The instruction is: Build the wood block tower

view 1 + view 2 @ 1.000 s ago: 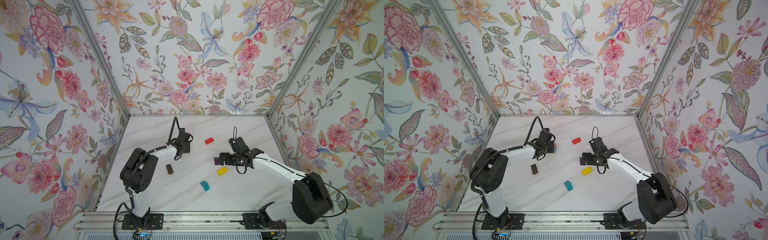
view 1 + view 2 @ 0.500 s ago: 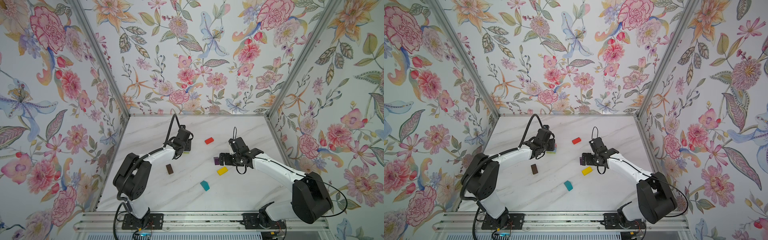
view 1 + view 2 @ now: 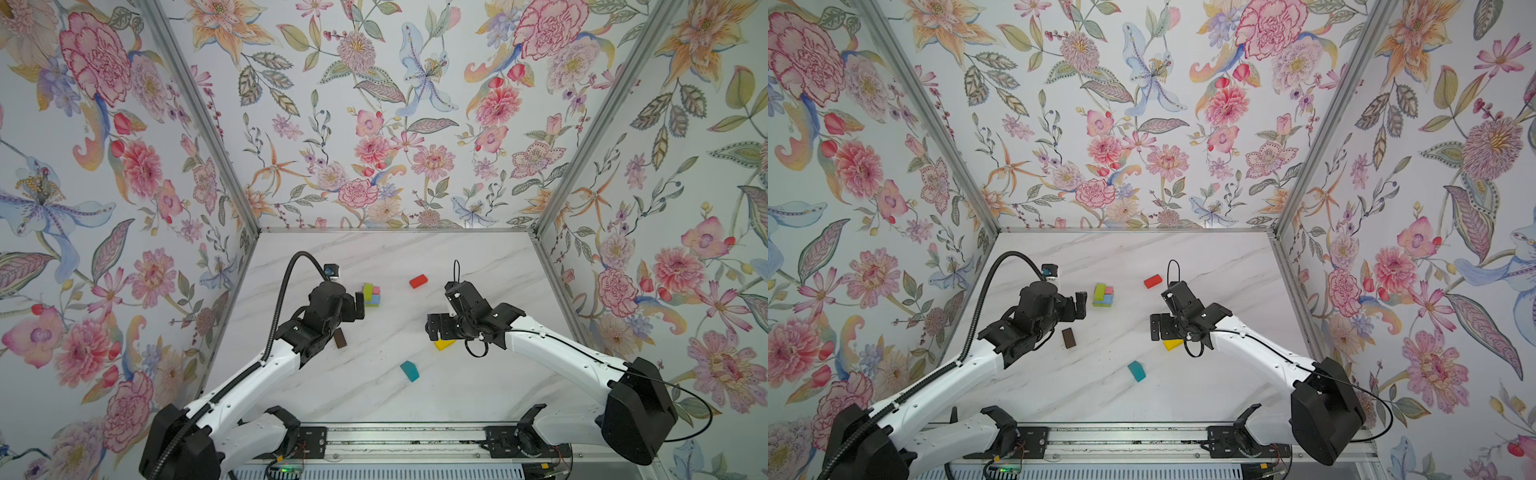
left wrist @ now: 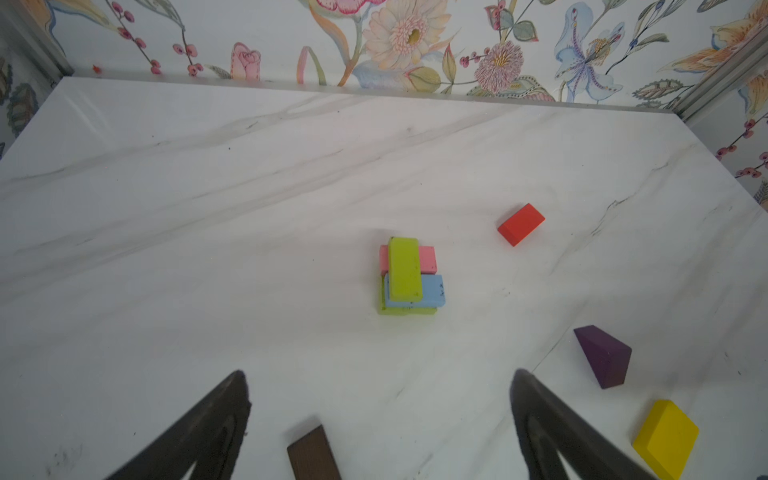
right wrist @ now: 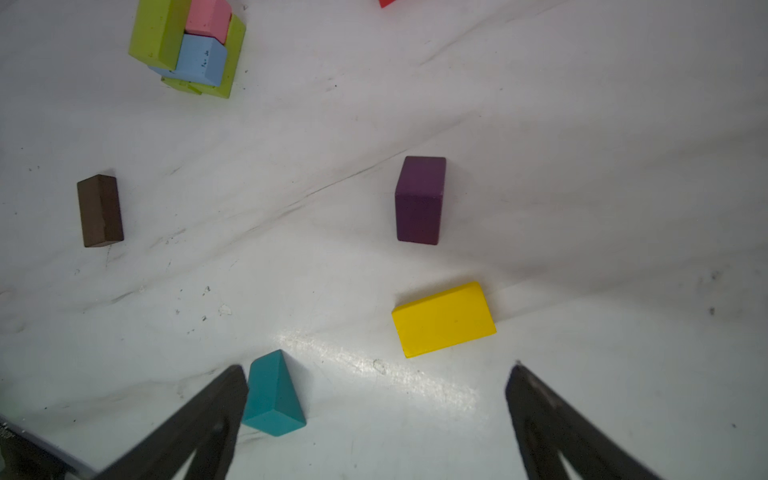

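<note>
The tower (image 3: 371, 295) stands left of centre on the surface (image 3: 374, 399). Its top layer is half done: one lime block (image 4: 404, 269) lies across the layer below, and the right half is bare. The left tool (image 3: 359, 306) sits just left of the tower, jaws wide and empty. The right tool (image 3: 434, 328) hovers wide open and is empty too. Next, I judge, a loose block must be fetched and laid beside the lime one. The right wrist view shows the purple block (image 5: 419, 200), which the right tool covers in both top views.

You've the tower (image 3: 371, 295) left of centre on the table (image 3: 374, 399); one block (image 3: 418, 281) right of it, four blocks (image 5: 419, 199) in front, apart
</note>
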Tool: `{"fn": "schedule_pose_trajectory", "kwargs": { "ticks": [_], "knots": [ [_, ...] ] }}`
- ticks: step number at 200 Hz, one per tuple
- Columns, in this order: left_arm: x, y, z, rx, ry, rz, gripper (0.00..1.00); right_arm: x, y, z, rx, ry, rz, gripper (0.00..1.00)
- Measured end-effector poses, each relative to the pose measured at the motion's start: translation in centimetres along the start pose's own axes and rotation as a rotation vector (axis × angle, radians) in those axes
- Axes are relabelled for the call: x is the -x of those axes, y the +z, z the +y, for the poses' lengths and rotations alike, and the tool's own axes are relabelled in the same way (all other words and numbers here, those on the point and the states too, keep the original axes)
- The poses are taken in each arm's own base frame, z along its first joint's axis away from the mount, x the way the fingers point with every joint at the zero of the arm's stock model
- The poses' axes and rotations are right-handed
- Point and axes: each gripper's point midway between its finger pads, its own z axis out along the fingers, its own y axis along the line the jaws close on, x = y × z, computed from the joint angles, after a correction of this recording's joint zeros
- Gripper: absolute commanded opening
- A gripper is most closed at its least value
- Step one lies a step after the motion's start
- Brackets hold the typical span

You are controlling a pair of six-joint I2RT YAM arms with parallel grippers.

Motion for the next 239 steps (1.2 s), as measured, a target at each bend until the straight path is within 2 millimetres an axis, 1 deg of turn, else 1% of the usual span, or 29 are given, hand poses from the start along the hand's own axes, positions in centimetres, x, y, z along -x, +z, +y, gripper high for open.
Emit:
{"fn": "schedule_pose_trajectory", "kwargs": {
  "ticks": [34, 71, 98, 134, 165, 208, 239],
  "knots": [
    [-2.6, -2.0, 1.9, 0.013, -0.028, 0.005, 0.99, 0.7, -0.5, 3.1, 0.012, -0.051, -0.011, 0.99],
    [-5.4, -2.9, 3.2, 0.016, -0.055, 0.026, 0.99, 0.3, -0.2, 5.9, 0.0, -0.106, 0.006, 0.99],
    [-7.0, -3.2, 3.5, 0.0, -0.076, 0.043, 0.99, -0.3, -0.1, 7.5, -0.014, -0.139, 0.017, 0.99],
    [-7.9, -3.0, 3.2, -0.027, -0.092, 0.058, 0.99, -0.7, -1.1, 8.9, -0.033, -0.164, 0.01, 0.99],
    [-8.8, -2.5, 2.9, -0.044, -0.092, 0.078, 0.99, -0.9, -1.6, 9.1, -0.055, -0.166, 0.002, 0.99],
    [-9.5, -2.1, 2.7, -0.062, -0.095, 0.087, 0.99, -1.2, -1.9, 8.3, -0.088, -0.159, 0.007, 0.99],
    [-10.2, -1.7, 2.9, -0.053, -0.097, 0.103, 0.99, -1.3, -1.8, 7.1, -0.118, -0.152, 0.007, 0.99]
  ]
}}
